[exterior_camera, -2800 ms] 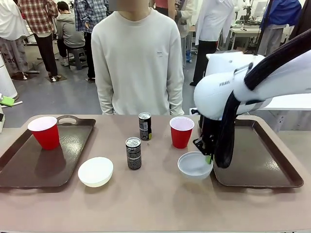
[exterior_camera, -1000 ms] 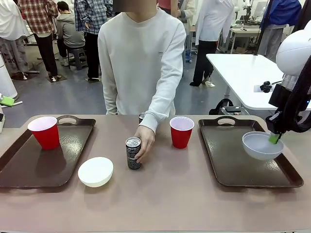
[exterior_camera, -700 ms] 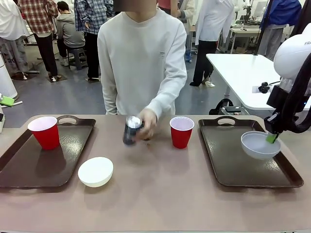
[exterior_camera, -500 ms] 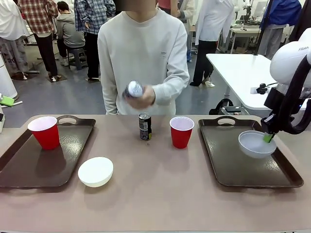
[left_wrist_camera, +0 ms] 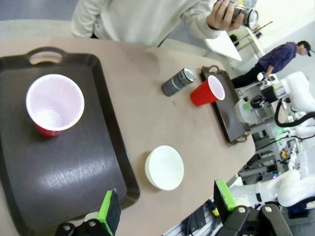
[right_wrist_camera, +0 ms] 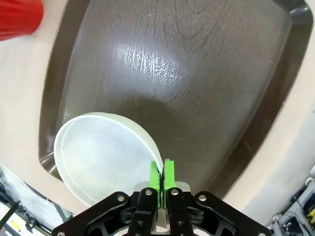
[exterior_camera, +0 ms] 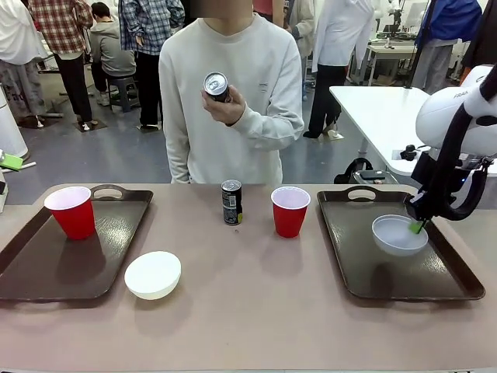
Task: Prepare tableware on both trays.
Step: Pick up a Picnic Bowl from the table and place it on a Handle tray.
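Progress: early. Your right fingers (right_wrist_camera: pixel 154 178) pinch the pale grey-white round bowl (exterior_camera: pixel 399 235) over the right dark brown rectangular tray (exterior_camera: pixel 365 268); left fingers (left_wrist_camera: pixel 109 212) open, empty.

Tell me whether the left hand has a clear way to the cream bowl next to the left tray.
Likely yes. The left hand is open and empty, and the cream bowl lies straight ahead of it on the bare table beside the left tray, with nothing on or over it.

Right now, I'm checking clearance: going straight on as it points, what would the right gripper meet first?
Probably the floor of the tray: the right gripper points down at it, though the bowl it pinches may touch first.
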`<state>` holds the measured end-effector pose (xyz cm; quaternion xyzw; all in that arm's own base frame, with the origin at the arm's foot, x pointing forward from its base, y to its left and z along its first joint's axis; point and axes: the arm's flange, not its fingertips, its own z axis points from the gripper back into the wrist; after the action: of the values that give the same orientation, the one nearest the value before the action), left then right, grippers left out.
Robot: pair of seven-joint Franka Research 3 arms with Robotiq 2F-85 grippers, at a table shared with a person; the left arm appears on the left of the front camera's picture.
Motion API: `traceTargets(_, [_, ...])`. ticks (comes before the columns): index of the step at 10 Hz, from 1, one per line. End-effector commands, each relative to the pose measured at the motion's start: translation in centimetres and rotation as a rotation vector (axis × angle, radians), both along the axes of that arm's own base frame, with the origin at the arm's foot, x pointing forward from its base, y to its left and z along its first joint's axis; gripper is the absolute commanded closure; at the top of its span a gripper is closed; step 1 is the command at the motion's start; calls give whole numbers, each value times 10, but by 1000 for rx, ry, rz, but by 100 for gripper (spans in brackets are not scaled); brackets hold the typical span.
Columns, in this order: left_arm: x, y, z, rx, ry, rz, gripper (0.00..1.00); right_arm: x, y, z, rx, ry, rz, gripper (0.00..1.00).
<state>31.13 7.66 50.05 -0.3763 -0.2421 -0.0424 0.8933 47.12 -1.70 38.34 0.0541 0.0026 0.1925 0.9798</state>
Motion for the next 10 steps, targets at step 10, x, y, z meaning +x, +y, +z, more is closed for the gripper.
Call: traceTargets(10, [0, 1, 0, -2, 0, 1, 0, -92, 5, 43, -44, 101, -1, 96])
